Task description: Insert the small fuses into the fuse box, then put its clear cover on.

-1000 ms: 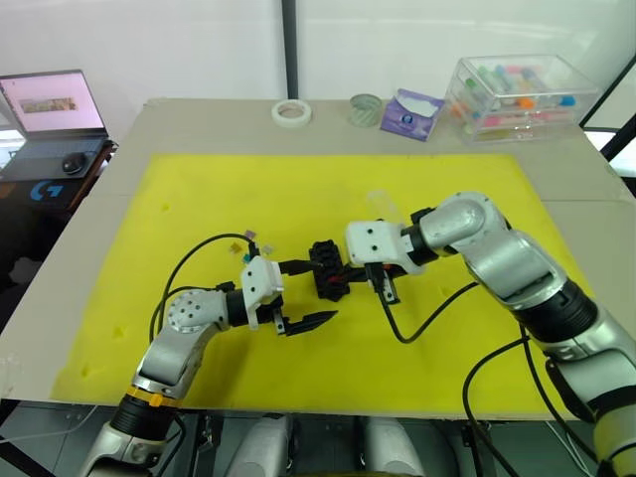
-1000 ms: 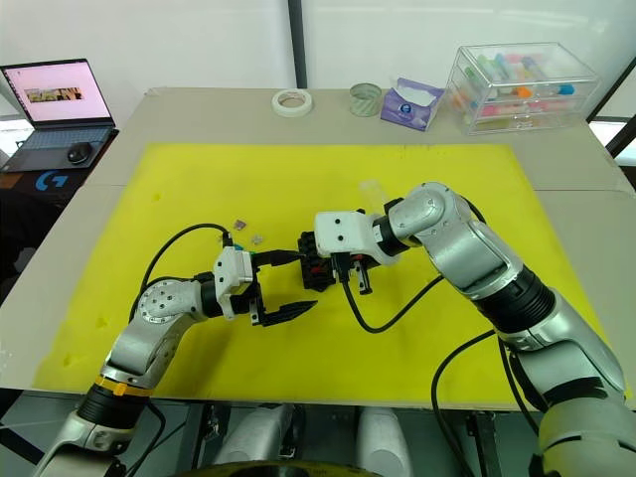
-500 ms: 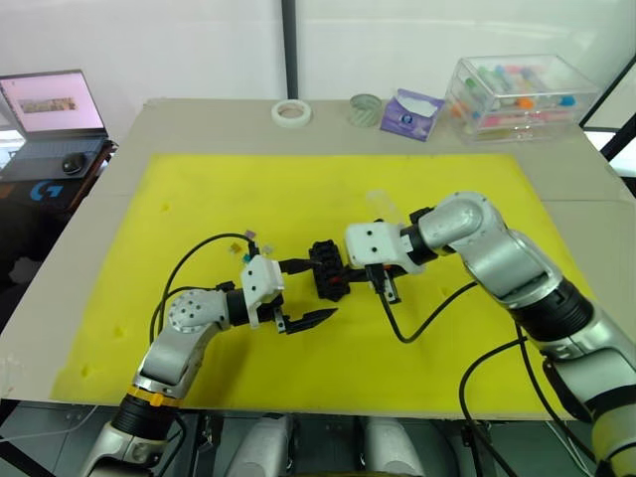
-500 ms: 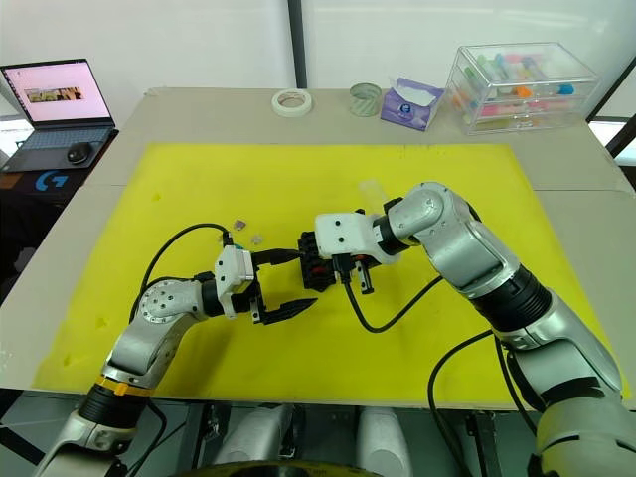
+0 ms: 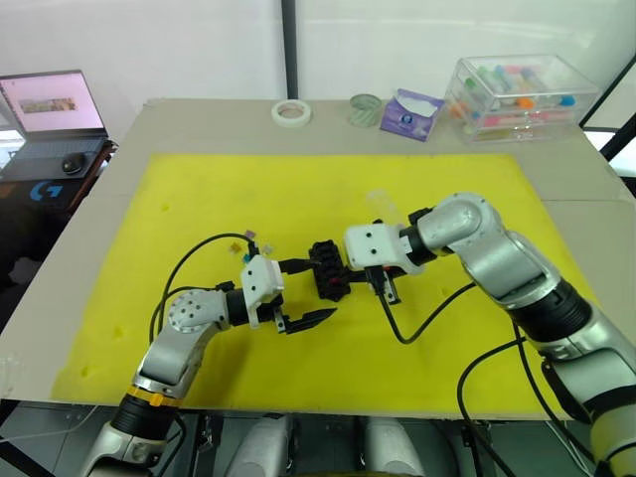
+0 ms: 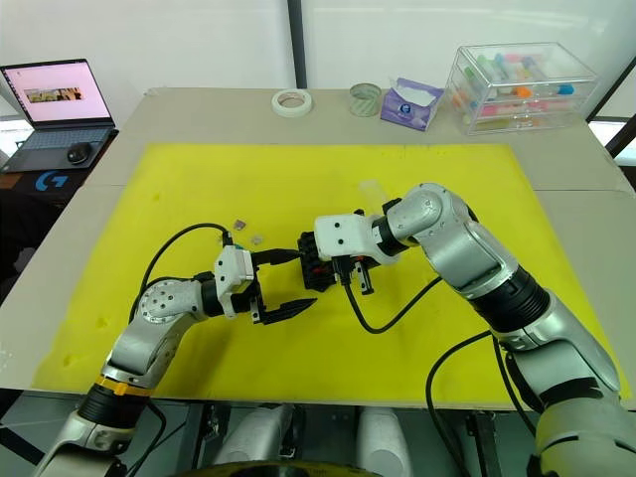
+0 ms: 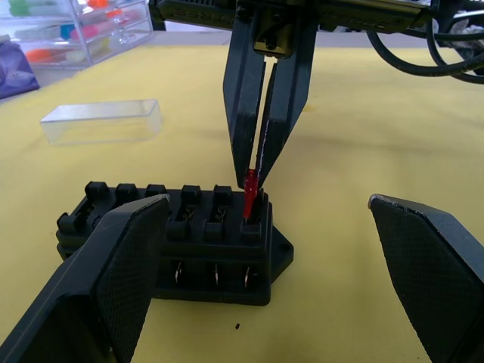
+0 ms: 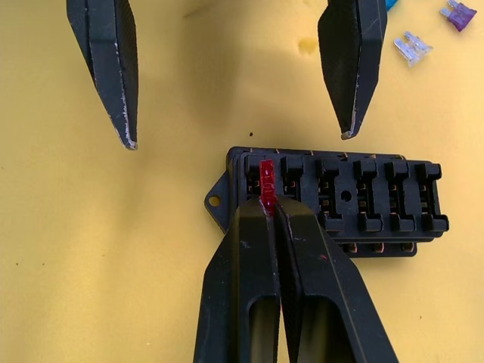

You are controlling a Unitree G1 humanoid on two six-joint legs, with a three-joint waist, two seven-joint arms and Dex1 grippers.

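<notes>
The right claw [image 8: 266,208] is clenched on one red fuse [image 8: 266,175] over the fuse box's [image 8: 355,208] end slot; the left claw [image 7: 265,249], released, flanks it; four loose fuses [image 8: 412,47] beyond.

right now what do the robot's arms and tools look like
Both arms are silver-grey rounded metal with black joint bands; the left arm has an orange ring near its base. Each wrist carries a white boxy block with small dark dots. Loose black cables loop from both. The left tool and right tool each have two black tapered fingers.

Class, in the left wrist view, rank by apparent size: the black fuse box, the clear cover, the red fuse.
1. Fuse box, though nearest the camera.
2. Clear cover, lying farther back.
3. Red fuse, plainly smallest.
</notes>
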